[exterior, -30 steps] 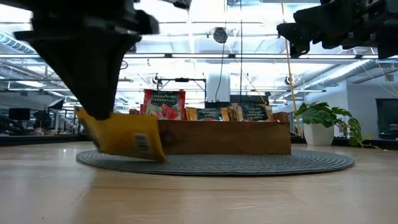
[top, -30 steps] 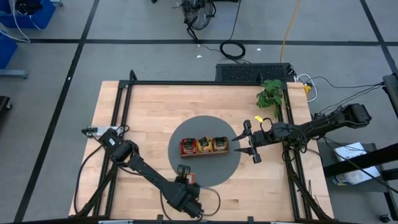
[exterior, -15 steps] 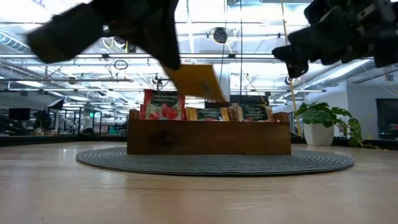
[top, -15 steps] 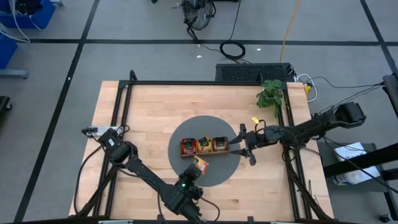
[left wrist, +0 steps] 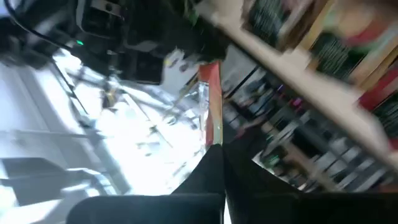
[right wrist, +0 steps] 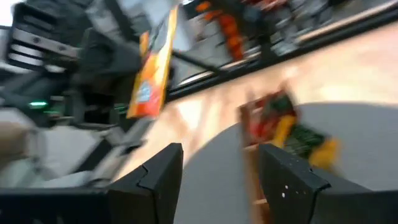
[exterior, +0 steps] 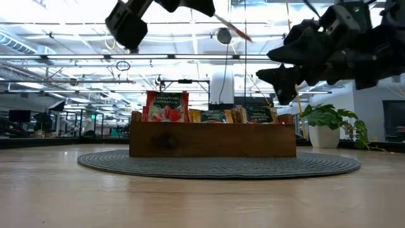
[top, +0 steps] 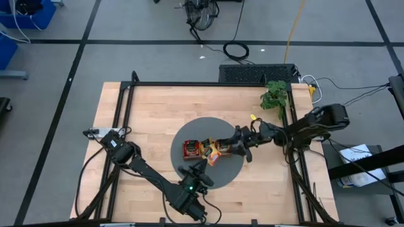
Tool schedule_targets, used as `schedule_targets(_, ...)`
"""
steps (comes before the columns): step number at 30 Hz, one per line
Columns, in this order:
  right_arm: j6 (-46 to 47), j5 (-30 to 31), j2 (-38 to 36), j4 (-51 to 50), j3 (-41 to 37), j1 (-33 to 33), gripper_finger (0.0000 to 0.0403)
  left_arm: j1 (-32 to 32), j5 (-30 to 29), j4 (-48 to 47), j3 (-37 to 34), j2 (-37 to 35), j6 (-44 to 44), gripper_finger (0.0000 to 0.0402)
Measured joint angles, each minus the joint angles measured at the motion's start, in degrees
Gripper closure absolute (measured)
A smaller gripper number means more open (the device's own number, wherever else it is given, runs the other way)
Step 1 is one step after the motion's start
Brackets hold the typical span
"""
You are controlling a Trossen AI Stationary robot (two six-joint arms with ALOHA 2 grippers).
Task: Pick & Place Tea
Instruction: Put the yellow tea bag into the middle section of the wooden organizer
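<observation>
From above: one brown three-slot wooden tray [top: 206, 149] sits on the round grey mat [top: 230, 170], each slot holding tea packets [top: 190, 149]. The left gripper [top: 210, 161] is clamped on one flat orange-yellow tea packet [top: 213, 155] over the tray's near edge; the right gripper [top: 239, 145], fingers apart, sits by the tray's end.

Table-level view adds the print: red strawberry packets [exterior: 167, 106] standing upright.

Left wrist shows the packet [left wrist: 211, 112] edge-on. Right wrist shows its face [right wrist: 152, 71] beyond the spread fingers [right wrist: 160, 177].
</observation>
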Motion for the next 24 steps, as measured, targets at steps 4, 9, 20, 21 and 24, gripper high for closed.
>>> schedule_targets(4,6.2,-12.7,3.6,3.6,2.3,-2.9,0.0200,1.1,-2.1,0.3,0.0,0.0,6.4,0.0401)
schedule_targets(9,8.6,-20.1,4.4,4.6,6.8,-4.1,0.0168,1.8,-2.1,1.1,0.0,0.0,8.3,0.0401)
schedule_targets(20,2.1,-22.7,4.4,-9.0,14.4,-6.6,0.0148,1.1,-0.6,6.4,0.0,0.0,14.9,0.0401)
schedule_targets(21,1.8,-23.1,4.4,-9.3,14.9,-6.5,0.0150,1.1,-0.6,6.5,0.0,0.0,14.9,0.0401)
schedule_targets(24,1.2,-23.2,4.4,-10.3,16.3,-6.4,0.0157,1.1,-0.5,7.3,0.0,0.0,14.9,0.0401)
